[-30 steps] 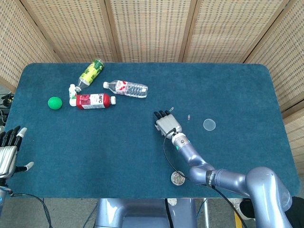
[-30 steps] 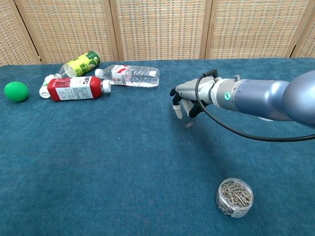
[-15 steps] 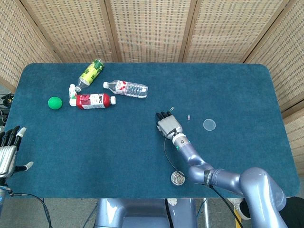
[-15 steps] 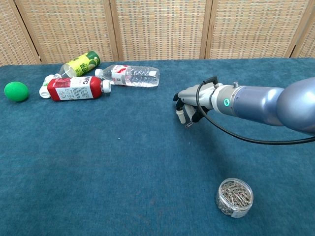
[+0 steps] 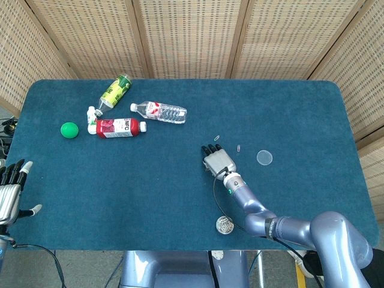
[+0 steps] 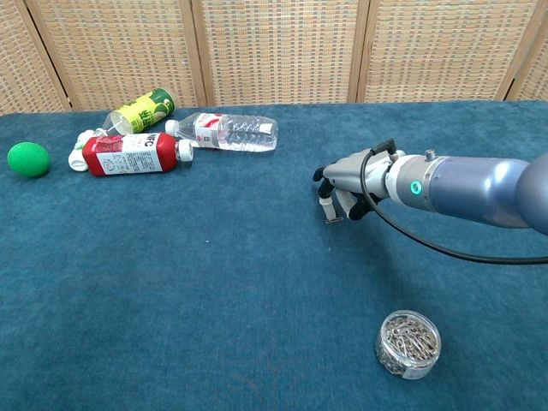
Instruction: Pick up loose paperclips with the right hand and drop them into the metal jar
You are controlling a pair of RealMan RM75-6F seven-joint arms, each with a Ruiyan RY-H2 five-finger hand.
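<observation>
Two loose paperclips (image 5: 217,137) are seen on the surface toward its right edge, near a clear lid (image 5: 264,157); another seems pinched in the right hand (image 6: 341,195), fingers curled down on it. Being tiny, light and slippery, they're probably best nipped by fingertips. The metal jar (image 6: 408,343) sits at the near edge. The left hand (image 5: 11,189) is held open, empty. Bottle labels can't be fully read.

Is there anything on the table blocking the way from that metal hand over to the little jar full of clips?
Nothing visible does. Only bare blue cloth lies between the right hand and the metal jar, which stands nearer the table's front edge. The bottles lie far off to the left.
</observation>
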